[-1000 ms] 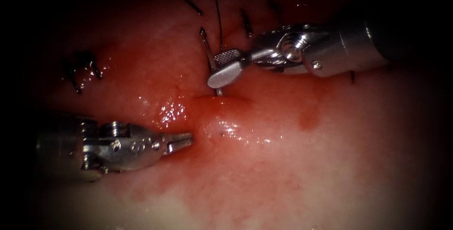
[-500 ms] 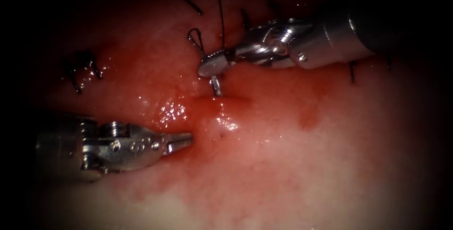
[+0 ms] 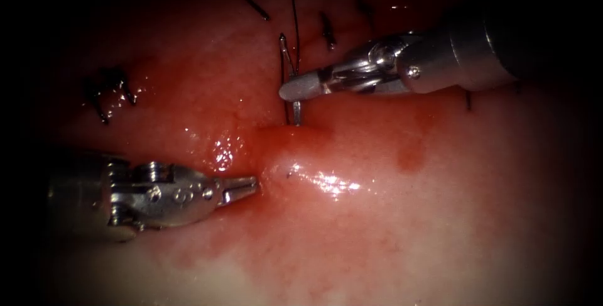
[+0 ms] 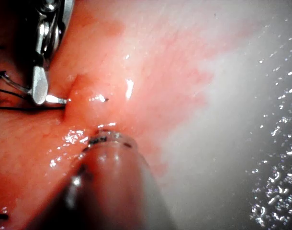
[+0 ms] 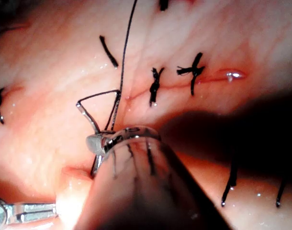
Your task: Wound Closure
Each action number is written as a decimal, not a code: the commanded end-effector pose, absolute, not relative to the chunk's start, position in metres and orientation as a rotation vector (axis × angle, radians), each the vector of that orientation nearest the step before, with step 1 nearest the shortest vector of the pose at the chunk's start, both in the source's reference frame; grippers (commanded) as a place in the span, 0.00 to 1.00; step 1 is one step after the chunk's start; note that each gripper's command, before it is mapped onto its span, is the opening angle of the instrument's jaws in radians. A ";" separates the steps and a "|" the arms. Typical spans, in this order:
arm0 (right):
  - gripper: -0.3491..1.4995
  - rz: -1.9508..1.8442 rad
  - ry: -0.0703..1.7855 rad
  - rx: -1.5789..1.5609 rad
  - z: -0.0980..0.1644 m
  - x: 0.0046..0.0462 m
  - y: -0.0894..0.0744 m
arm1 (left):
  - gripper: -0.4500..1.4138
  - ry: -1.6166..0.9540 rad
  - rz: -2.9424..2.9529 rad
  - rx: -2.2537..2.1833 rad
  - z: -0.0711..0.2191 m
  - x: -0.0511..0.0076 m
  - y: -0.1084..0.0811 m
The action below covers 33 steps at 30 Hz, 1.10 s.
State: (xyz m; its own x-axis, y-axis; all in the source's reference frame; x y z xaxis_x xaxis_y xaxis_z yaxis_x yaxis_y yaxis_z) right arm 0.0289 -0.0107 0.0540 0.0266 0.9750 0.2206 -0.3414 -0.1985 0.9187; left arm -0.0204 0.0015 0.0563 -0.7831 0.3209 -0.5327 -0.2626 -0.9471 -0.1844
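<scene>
Endoscope view: right tool (image 3: 290, 88) clamping needle (image 3: 295, 112) entering tissue (image 3: 377, 218); left tool (image 3: 248, 186) empty.

Dark knotted stitches (image 5: 154, 86) sit in a row, with red fluid (image 3: 409, 155) seemingly pooled nearby.

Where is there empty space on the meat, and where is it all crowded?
Bare tissue spreads below the right tool and to the right of the left tool. It is crowded higher up: the right tool grips the needle in the tissue, with thread and stitches close by.
</scene>
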 end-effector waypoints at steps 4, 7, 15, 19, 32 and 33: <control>0.00 1.534 0.818 1.247 0.053 0.0306 -0.013 | 0.19 -0.149 2.702 -0.833 0.057 -0.0210 0.001; 0.00 1.561 0.822 1.288 0.052 0.0311 -0.014 | 0.19 -0.149 2.702 -0.833 0.057 -0.0210 0.001; 0.00 1.599 0.746 1.420 0.050 0.0322 -0.018 | 0.19 -0.148 2.701 -0.832 0.057 -0.0211 0.001; 0.00 1.593 0.699 1.421 0.049 0.0321 -0.020 | 0.19 -0.148 2.701 -0.832 0.057 -0.0211 0.001; 0.00 1.629 0.613 1.478 0.049 0.0295 -0.025 | 0.19 -0.149 2.701 -0.832 0.057 -0.0210 0.001; 0.00 1.632 0.623 1.492 0.048 0.0295 -0.025 | 0.19 -0.149 2.701 -0.832 0.057 -0.0210 0.001</control>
State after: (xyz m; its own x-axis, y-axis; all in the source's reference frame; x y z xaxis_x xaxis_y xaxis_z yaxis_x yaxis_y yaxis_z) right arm 0.0289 -0.0243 0.0481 0.0317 0.8239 0.5658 -0.2393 -0.5434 0.8047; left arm -0.0204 0.0015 0.0564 -0.7834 0.3216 -0.5319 -0.2636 -0.9469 -0.1842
